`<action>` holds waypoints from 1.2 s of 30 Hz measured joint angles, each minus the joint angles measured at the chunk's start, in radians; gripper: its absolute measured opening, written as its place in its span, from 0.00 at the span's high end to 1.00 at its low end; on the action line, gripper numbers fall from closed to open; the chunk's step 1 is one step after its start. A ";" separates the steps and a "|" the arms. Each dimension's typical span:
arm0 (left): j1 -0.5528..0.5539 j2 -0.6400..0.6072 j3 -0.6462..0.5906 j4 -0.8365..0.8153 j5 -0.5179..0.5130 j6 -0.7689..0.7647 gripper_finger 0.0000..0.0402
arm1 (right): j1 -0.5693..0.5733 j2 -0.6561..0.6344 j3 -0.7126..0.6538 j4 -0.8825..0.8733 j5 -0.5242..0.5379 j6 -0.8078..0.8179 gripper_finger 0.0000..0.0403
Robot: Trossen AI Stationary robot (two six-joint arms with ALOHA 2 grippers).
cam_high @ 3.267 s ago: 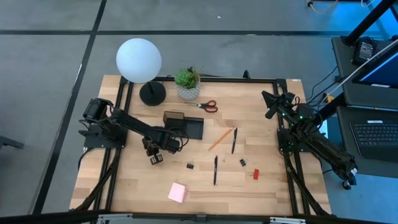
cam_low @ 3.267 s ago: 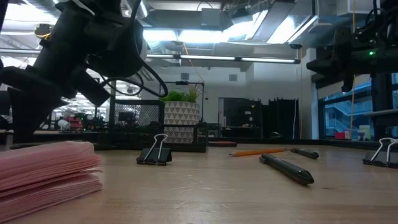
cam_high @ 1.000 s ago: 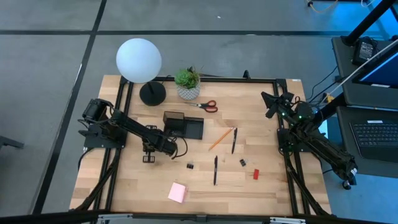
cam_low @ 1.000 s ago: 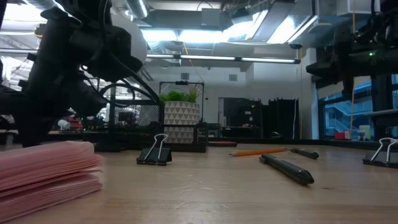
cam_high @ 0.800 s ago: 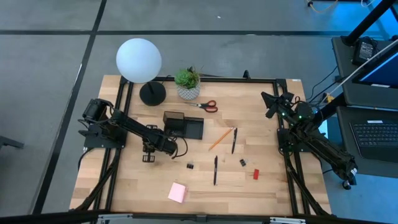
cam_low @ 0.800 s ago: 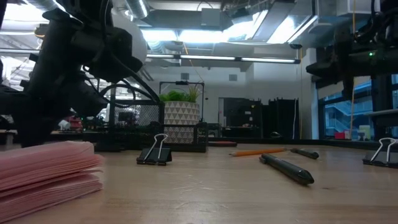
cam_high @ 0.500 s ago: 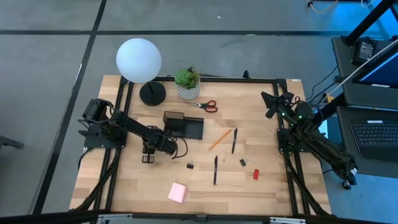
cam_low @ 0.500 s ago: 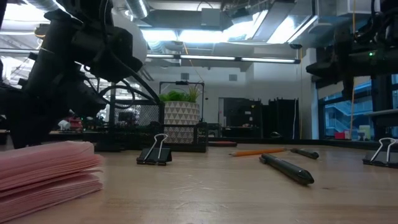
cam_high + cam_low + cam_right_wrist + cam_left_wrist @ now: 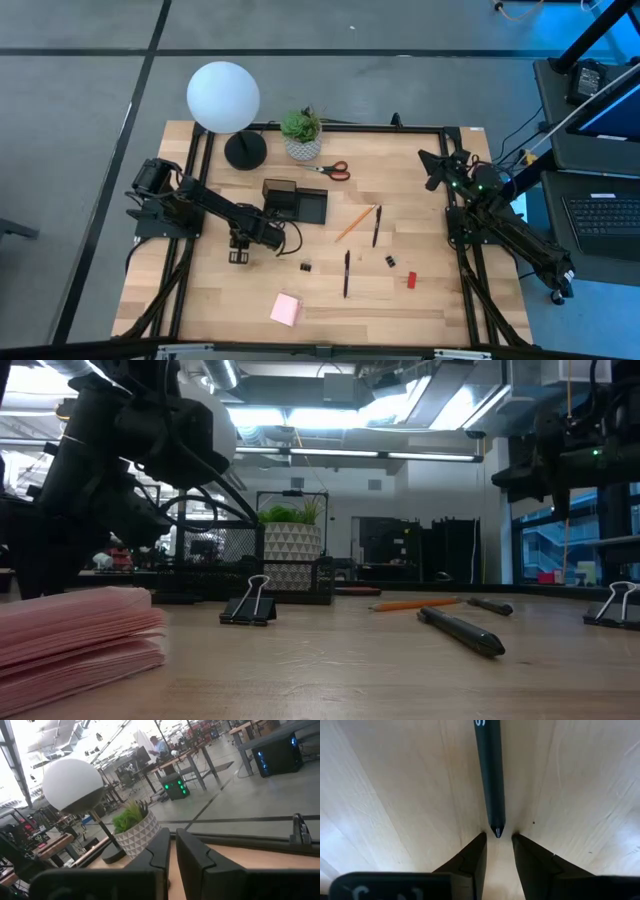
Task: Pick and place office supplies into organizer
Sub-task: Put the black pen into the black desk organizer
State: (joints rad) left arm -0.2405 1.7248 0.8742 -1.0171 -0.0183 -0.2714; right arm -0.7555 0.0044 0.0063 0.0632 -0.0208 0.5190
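The left gripper (image 9: 238,256) is low over bare bench (image 9: 210,300), with free wood around it toward the near edge and the organizer (image 9: 295,202) just beyond. Its fingers (image 9: 472,857) are a little apart and hold nothing; the black pen (image 9: 490,775) lies on the wood, its tip just ahead of the gap between them. The right gripper (image 9: 430,170) waits at the far right edge, fingers (image 9: 162,845) almost together and empty.
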 joint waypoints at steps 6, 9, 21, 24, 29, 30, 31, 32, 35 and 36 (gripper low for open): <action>0.000 0.000 0.000 0.003 -0.005 -0.002 0.77 | 0.000 0.000 0.000 -0.001 0.000 0.000 0.91; 0.000 0.000 0.000 0.006 -0.006 -0.003 0.77 | 0.000 0.000 0.000 -0.002 0.000 0.000 0.91; 0.001 0.000 0.001 0.012 0.004 -0.003 0.77 | 0.000 0.000 0.000 -0.003 0.000 0.000 0.91; 0.001 0.000 0.001 0.012 0.008 -0.004 0.77 | 0.000 0.000 0.000 -0.003 0.000 0.000 0.91; 0.002 0.000 0.001 0.014 0.011 -0.004 0.77 | 0.000 0.000 0.000 -0.003 0.000 0.000 0.91; 0.002 0.000 0.001 0.015 0.012 -0.004 0.77 | 0.000 0.000 0.000 -0.003 0.000 0.000 0.91; 0.002 0.000 0.002 0.015 0.012 -0.004 0.77 | 0.000 0.000 0.000 -0.003 0.000 0.000 0.91; 0.002 0.001 0.004 0.015 0.013 -0.004 0.77 | 0.000 0.000 0.000 -0.003 0.000 0.000 0.91; 0.001 0.004 0.022 0.017 0.011 -0.004 0.77 | 0.000 0.000 0.000 -0.003 0.000 0.000 0.91; 0.001 0.004 0.030 0.023 0.011 -0.004 0.77 | 0.000 0.000 0.000 -0.003 0.000 0.000 0.91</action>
State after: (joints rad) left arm -0.2394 1.7290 0.9045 -0.9936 -0.0078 -0.2752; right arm -0.7554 0.0044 0.0066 0.0601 -0.0208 0.5190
